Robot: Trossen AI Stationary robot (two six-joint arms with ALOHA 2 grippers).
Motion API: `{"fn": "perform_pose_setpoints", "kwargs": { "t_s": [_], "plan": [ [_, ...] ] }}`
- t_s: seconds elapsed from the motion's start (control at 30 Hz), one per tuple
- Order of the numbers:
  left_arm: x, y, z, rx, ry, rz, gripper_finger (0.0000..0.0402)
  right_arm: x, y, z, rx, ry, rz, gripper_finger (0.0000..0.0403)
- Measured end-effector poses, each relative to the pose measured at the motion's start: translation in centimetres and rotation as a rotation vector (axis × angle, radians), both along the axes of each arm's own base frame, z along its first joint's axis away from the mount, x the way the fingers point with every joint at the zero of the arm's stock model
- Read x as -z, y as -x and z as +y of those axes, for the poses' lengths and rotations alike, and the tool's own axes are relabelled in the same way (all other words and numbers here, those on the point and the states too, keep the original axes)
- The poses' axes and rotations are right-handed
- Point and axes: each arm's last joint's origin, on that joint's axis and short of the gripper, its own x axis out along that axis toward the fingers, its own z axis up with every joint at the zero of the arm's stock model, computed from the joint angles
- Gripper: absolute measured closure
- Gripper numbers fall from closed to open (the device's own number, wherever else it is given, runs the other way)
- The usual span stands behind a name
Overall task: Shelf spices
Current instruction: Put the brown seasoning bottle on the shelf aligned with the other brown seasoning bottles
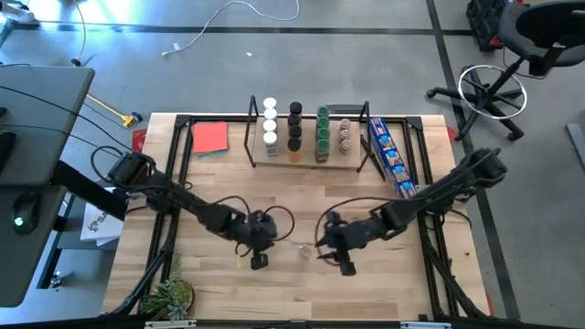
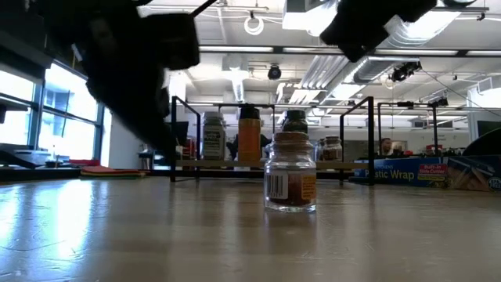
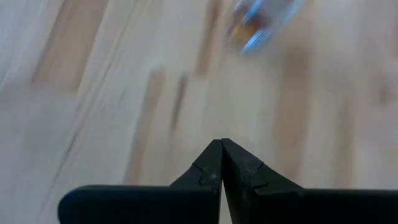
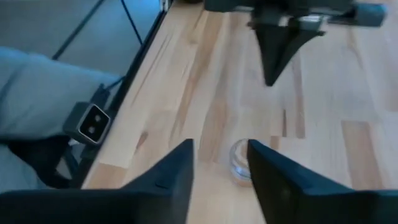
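Near the table's front middle, one lone jar (image 1: 303,251) stands upright on the bare wood between the two grippers, well apart from the shelf (image 1: 311,157) at the back, where the other jars (image 1: 294,128) already sit in rows. The right gripper (image 1: 342,262) hovers just beside it with jaws apart and nothing between them; in its wrist view the jar (image 4: 241,163) shows beyond the gap between its fingers. The left gripper (image 1: 259,260) waits on the jar's other side — jaws pressed together, empty.

By the look of it, this is the pick-up of the last loose jar, not yet gripped. The next move likely calls for lining the open fingers on either side of the glass, closing gently, then carrying it back to a free spot on the shelf.

From table height the jar (image 2: 290,172) is small, clear glass with a light lid, a printed label and reddish-brown contents — smooth, round, probably easy to tip.
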Motion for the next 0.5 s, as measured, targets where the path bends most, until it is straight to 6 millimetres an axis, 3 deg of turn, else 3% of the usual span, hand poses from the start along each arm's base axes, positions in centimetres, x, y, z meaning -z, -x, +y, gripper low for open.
{"fn": "perform_pose_setpoints", "kwargs": {
  "t_s": [0.23, 0.5],
  "plan": [
    [1.1, 2.4, -1.1, -0.105, -0.066, 0.166, 0.0399, 1.0, -4.7, 0.7, -0.040, 0.160, 0.134, 0.0153],
    [1.2, 3.7, -2.8, -0.111, -0.056, 0.195, 0.0399, 2.5, -8.9, 1.2, -0.060, 0.312, 0.419, 0.0128]
  ]
}}
